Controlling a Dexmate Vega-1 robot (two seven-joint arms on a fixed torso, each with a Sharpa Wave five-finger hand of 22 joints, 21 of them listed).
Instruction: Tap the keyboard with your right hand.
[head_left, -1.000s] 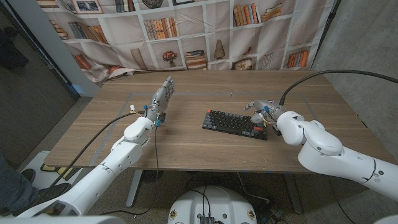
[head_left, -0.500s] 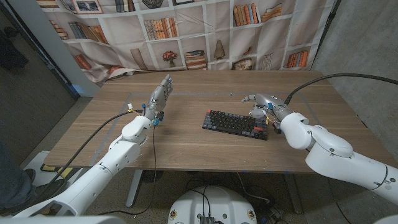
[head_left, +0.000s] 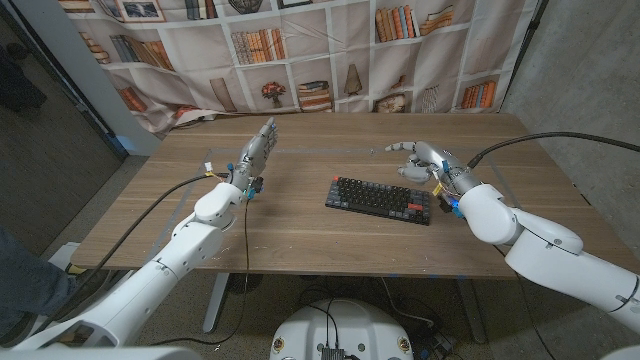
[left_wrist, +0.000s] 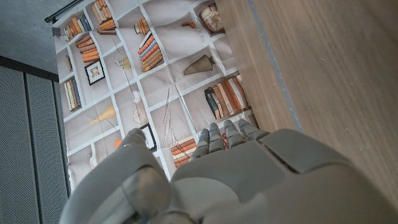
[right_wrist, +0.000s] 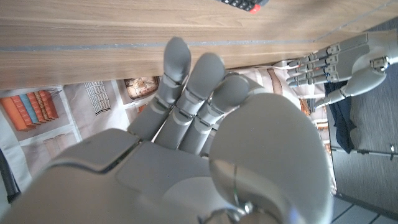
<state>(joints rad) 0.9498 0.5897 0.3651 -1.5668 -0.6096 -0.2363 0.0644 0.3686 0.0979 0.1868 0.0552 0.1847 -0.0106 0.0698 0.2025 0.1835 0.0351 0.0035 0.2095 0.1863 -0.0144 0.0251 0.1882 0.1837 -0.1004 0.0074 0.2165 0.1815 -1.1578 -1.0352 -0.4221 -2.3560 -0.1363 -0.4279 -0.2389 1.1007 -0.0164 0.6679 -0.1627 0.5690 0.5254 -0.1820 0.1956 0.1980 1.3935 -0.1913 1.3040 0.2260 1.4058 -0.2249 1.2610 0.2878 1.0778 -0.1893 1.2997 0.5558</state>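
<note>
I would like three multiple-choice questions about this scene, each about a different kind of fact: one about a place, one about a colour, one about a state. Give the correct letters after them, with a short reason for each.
1. Where is the right hand relative to the keyboard?
A. beyond its far right corner
B. over its middle keys
C. to the left of it

2. What colour are most of the keyboard's keys?
A. white
B. dark
C. yellow

3. What is the left hand holding?
A. the keyboard
B. a book
C. nothing

Answers:
1 A: the head view shows the hand past the keyboard's far right corner, apart from the keys.
2 B: the keys look dark, with a red one near the right end and another at the far left corner.
3 C: its fingers point up, straight and bare.
</note>
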